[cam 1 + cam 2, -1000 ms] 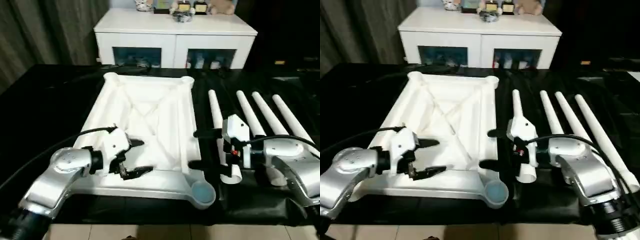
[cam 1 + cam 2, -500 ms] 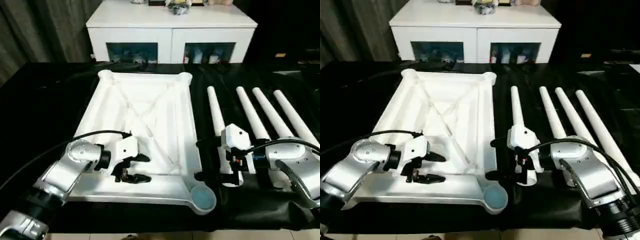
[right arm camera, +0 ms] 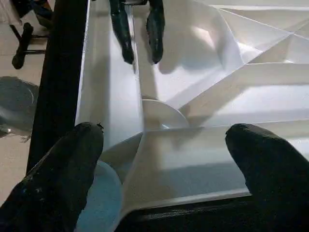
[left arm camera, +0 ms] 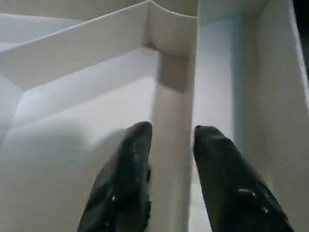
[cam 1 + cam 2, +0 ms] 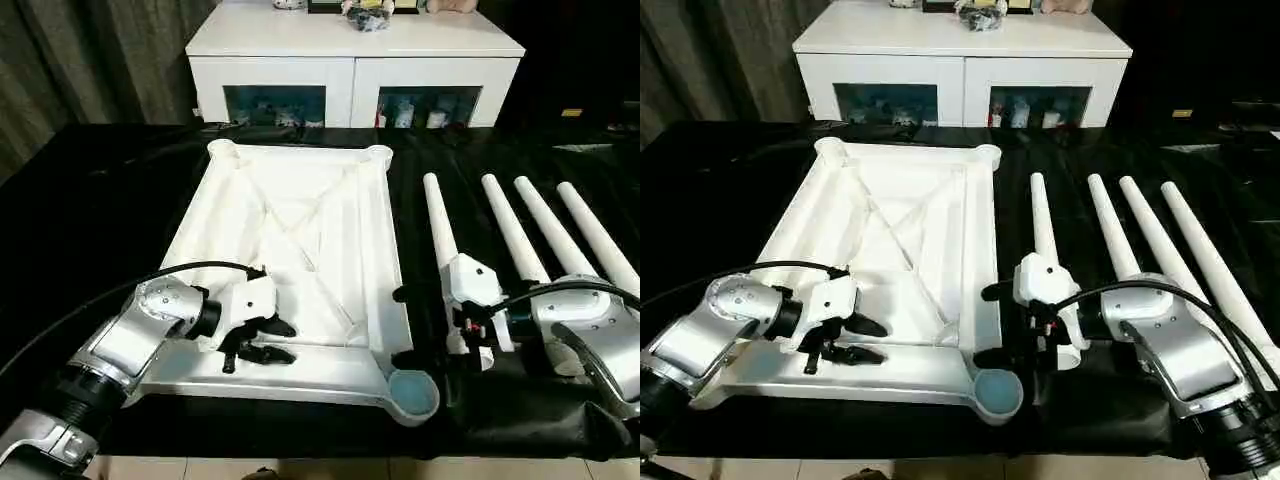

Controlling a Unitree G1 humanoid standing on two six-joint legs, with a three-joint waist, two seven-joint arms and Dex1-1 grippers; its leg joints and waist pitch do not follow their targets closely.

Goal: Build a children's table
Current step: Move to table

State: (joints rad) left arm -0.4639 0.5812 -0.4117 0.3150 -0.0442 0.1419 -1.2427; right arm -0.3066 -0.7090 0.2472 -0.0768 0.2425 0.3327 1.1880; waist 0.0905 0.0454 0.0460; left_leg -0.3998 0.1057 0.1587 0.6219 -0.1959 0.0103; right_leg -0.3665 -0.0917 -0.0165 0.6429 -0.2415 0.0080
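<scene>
The children's table top (image 5: 300, 215) lies upside down on the black surface, its ribs facing up. Four white legs (image 5: 437, 215) lie side by side to its right. My left gripper (image 5: 285, 341) sits at the top's near edge. Its two fingers (image 4: 137, 145) stand on either side of the near wall, not yet shut on it. This also appears in the right wrist view, where the left gripper (image 3: 141, 58) straddles the wall. My right gripper (image 5: 990, 324) stands wide open beside the top's right side, close to the near right corner socket (image 5: 410, 390), holding nothing.
A white cabinet (image 5: 355, 60) with glass doors stands behind the black table. Dark curtains hang at the back left. A black cable (image 5: 150, 285) runs along my left arm. Pale floor shows past the table's near edge.
My left gripper's fingers have partly closed from wide apart around the near wall of the table top. The right gripper has stayed wide open. The camera view has shifted.
</scene>
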